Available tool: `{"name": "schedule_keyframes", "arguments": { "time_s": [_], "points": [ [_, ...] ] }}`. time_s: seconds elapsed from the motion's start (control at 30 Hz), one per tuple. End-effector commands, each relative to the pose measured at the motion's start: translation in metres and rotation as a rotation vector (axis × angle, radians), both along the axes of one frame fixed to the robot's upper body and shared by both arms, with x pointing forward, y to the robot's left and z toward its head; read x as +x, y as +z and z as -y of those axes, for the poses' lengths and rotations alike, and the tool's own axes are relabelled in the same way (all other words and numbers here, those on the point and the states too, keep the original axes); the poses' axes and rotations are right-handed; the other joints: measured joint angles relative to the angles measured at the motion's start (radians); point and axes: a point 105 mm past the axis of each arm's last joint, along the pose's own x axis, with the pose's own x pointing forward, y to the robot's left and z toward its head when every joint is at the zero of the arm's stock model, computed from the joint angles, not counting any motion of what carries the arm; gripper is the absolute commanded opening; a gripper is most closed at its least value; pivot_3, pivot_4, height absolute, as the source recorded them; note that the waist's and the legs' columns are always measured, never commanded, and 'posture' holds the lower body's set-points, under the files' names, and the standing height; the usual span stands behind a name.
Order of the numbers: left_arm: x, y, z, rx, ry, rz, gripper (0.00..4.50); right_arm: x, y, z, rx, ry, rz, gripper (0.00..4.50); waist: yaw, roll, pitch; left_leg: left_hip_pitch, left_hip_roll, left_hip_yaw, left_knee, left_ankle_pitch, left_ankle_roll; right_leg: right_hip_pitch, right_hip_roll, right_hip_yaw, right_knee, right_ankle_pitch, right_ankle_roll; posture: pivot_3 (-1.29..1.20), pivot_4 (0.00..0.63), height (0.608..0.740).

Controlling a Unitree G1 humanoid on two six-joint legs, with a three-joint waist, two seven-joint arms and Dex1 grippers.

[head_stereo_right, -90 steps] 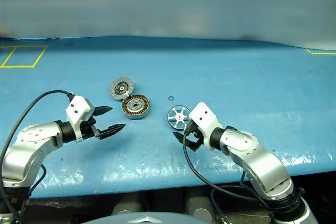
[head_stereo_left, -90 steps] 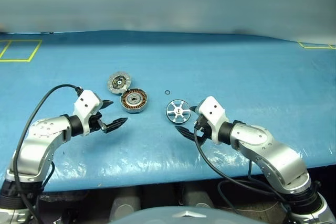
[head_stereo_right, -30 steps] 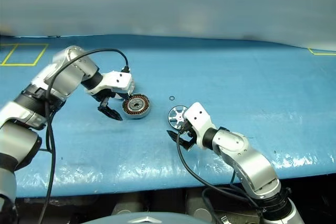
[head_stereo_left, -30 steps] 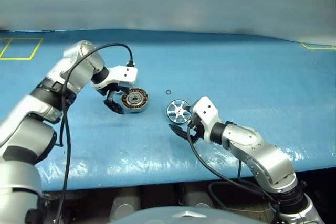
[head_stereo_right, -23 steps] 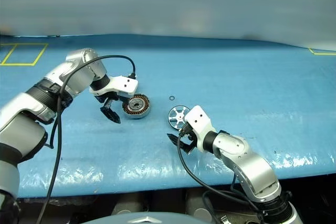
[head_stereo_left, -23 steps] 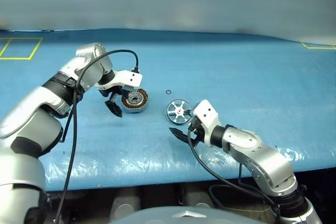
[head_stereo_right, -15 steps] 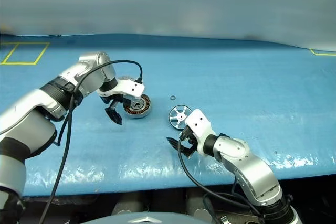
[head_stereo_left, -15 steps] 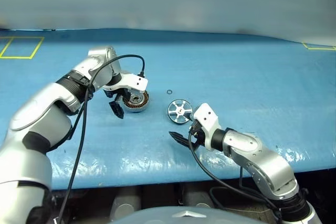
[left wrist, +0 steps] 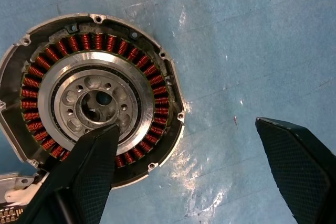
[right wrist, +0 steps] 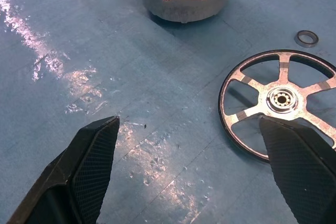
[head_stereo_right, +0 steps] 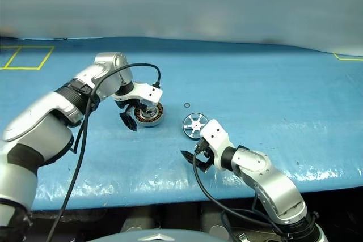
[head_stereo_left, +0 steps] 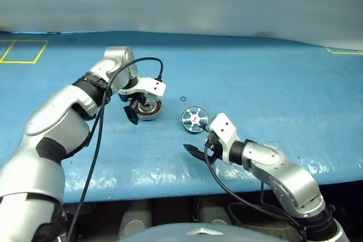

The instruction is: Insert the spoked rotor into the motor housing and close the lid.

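Left gripper [head_stereo_left: 134,113] found spread, empty, pointed down over motor housing [head_stereo_left: 148,108], presumably to steady it. Spoked rotor [head_stereo_left: 194,119] flat on blue table [head_stereo_left: 272,89], just ahead of right gripper [right wrist: 194,174], parted, grasping nothing.

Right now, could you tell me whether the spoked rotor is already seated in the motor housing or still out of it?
Out. The spoked rotor lies flat on the blue table, apart from the motor housing, whose copper windings are uncovered.
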Motion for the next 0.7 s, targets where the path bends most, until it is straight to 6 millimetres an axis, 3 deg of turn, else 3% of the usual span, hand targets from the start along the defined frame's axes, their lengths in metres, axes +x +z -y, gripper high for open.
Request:
{"name": "schedule_keyframes", "arguments": {
  "time_s": [0.03, 0.57, 0.63, 0.7],
  "points": [
    [0.006, 0.01, 0.003, -0.017, 0.006, 0.035, 4.5, -0.003, 0.011, -0.004, 0.023, 0.009, 0.045, 4.47, 0.0, 0.0, 0.0, 0.0, 0.0, 0.0, 0.0, 0.0, 0.0, 0.0, 0.0, 0.0, 0.001, 0.0, 0.0, 0.0, 0.15, 0.74],
    [0.011, -0.002, 0.008, -0.016, 0.015, 0.024, 4.5, -0.005, 0.01, -0.002, 0.027, -0.03, 0.043, 4.47, -0.002, -0.001, 0.001, 0.0, 0.0, 0.0, 0.004, 0.0, 0.0, -0.001, 0.0, 0.0, 0.006, -0.001, -0.001, 0.0, 0.15, 0.74],
    [0.012, -0.005, 0.01, -0.025, 0.015, 0.038, 4.14, -0.005, 0.011, -0.003, 0.03, -0.035, 0.047, 4.5, -0.002, -0.001, 0.001, 0.0, 0.0, 0.0, 0.004, 0.0, 0.0, -0.001, 0.0, 0.0, 0.006, -0.001, -0.001, 0.0, 0.15, 0.74],
    [0.014, -0.009, 0.01, -0.022, 0.009, 0.059, 4.14, -0.004, 0.012, -0.002, 0.034, -0.043, 0.051, 4.5, -0.002, -0.001, 0.001, 0.0, 0.0, -0.001, 0.004, 0.0, 0.0, -0.001, 0.0, 0.0, 0.006, -0.001, -0.001, 0.0, 0.15, 0.74]
  ]
}}
